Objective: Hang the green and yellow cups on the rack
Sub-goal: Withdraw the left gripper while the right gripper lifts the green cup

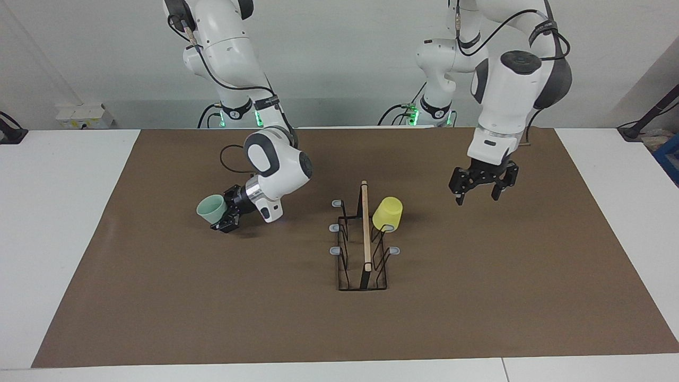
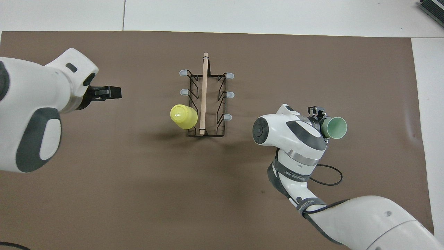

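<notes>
Carrying: right gripper (image 1: 225, 212) clamps green cup (image 1: 210, 208) — rack (image 1: 363, 241) lies beside it; align mouth over a free prong.
Idle: left gripper (image 1: 478, 192) spread, empty.

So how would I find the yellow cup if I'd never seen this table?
Look for the black wire rack with a wooden bar on top, in the middle of the brown mat. The yellow cup hangs upside down on one of its grey-tipped prongs, toward the left arm's end. The only other cup is mint green, in the right gripper.
</notes>
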`<state>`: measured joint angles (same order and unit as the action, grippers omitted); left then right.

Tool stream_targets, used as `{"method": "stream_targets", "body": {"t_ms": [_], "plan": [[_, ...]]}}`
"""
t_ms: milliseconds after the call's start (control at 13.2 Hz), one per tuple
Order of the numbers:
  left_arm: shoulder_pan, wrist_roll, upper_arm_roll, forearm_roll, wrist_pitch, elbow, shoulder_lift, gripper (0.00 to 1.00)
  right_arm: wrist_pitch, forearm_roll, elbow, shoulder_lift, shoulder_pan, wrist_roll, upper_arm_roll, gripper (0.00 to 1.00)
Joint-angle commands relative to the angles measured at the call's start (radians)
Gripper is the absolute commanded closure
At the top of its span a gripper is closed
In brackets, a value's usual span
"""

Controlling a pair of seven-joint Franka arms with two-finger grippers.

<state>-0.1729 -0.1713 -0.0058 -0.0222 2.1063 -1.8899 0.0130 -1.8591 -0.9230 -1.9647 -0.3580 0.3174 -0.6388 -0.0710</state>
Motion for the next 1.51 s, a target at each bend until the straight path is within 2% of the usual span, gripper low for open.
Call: {"method": "stream_targets", "body": {"t_ms": [0, 226, 528, 755, 906, 1434], "plan": [[0.027, 0.192, 0.041, 0.068, -0.161, 0.082, -0.013, 0.00, -0.086, 0.117, 0.006, 0.075, -0.026, -0.005, -0.015, 1.00], [0.082, 0.277, 0.041, 0.088, -0.259, 0.146, -0.013, 0.00, -0.121, 0.275, 0.024, 0.135, -0.011, -0.004, -0.015, 1.00], [0.090, 0.297, 0.041, 0.088, -0.399, 0.270, 0.010, 0.00, -0.123, 0.494, 0.038, 0.214, -0.009, -0.004, -0.015, 1.00], [0.102, 0.308, 0.036, 0.088, -0.442, 0.258, -0.004, 0.00, -0.146, 0.686, 0.108, 0.218, -0.021, -0.050, -0.015, 1.00], [0.101, 0.305, 0.036, 0.088, -0.463, 0.258, -0.011, 0.00, -0.274, 0.801, 0.109, 0.218, -0.024, -0.107, -0.015, 1.00], [0.089, 0.296, 0.036, 0.077, -0.457, 0.224, -0.030, 0.00, -0.423, 1.192, 0.103, 0.267, -0.044, -0.150, -0.013, 1.00]]}}
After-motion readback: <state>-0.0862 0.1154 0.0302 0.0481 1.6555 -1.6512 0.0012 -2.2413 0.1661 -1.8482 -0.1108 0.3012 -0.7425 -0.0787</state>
